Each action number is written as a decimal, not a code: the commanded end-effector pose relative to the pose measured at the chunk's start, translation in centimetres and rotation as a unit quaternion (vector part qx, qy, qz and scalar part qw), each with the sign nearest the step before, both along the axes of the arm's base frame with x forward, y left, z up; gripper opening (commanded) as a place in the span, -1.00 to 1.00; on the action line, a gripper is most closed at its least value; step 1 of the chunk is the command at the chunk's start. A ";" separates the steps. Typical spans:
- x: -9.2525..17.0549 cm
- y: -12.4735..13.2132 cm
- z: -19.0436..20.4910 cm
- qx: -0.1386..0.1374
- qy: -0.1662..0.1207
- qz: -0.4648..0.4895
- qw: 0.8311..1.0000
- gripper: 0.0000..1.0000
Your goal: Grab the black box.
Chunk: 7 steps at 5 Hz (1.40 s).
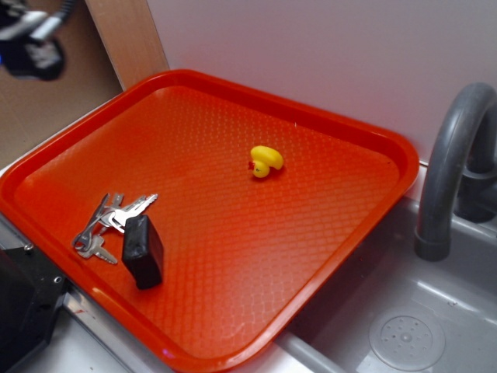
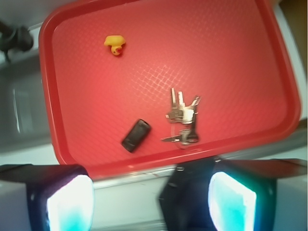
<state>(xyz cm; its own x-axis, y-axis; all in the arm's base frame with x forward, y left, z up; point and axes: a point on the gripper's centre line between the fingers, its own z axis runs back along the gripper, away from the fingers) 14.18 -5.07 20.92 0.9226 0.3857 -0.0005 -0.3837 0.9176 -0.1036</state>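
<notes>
Red tray (image 1: 349,132): matte black box (image 1: 143,250), rounded corners, beside keys (image 1: 109,221); end effector (image 2: 150,202) wide open, empty.

Above the red tray (image 2: 163,166) the way down is open, though the keys (image 2: 183,120) lie just beside the black box (image 2: 136,135), crowding that side, while the yellow duck (image 2: 115,44) sits well apart.
</notes>
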 end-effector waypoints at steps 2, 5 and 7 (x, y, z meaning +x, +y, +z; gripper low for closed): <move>1.2 -3.0 -8.3 -0.003 0.012 0.115 0.993 1.00; 2.0 -3.4 -14.1 0.023 0.056 0.122 0.991 1.00; -1.6 -3.2 -12.4 0.050 0.072 0.115 0.990 1.00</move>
